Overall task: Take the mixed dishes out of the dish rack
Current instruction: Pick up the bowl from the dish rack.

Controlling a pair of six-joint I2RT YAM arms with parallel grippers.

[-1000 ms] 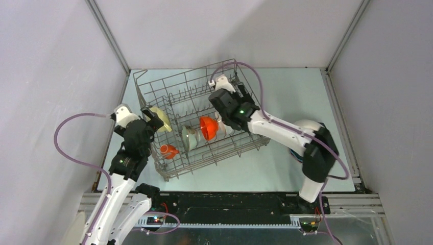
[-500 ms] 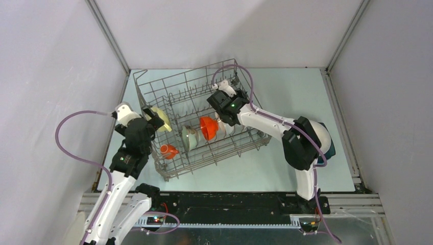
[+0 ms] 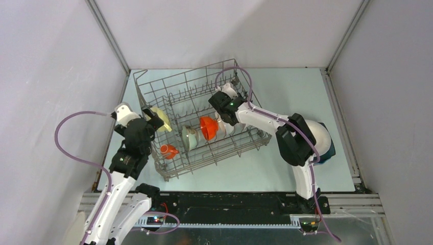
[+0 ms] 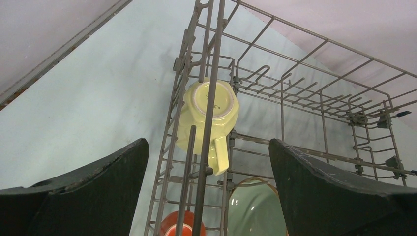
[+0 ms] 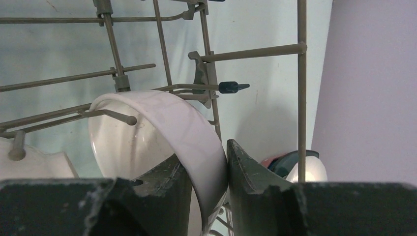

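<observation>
White bowl (image 5: 147, 132), rim now pinched by your right gripper (image 5: 206, 164), which closed this past second. Your left gripper (image 4: 207, 147) gapes wide.

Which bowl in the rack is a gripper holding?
The white bowl: the right gripper pinches its rim. The orange bowl and green bowl stand free.

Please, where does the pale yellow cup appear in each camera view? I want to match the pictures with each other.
Top external: the pale yellow cup is at the left side of the dish rack.
Left wrist: in the centre, its bottom toward the camera, behind rack wires.
Right wrist: not in it; a white bowl shows there.
Shared landmark: the rack's grey wires, in all three views.
</observation>
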